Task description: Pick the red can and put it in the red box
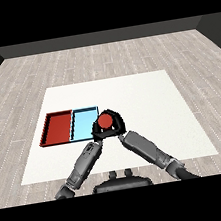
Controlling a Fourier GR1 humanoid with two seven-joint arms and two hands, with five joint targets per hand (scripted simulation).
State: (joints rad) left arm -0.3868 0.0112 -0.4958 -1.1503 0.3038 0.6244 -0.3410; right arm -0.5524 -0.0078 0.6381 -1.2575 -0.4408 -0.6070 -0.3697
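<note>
One red can (104, 120) sits in the right hand (115, 123), fingers curled round it, just right of two trays: red tray (48, 128) and light blue tray (81, 122). The left hand (96, 135) is beside it; its fingers I cannot make out.

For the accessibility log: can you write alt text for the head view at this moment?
The right hand is curled round a red can, held just right of the blue tray. The red tray lies left of the blue one on the white table; the left hand is near the can.
</note>
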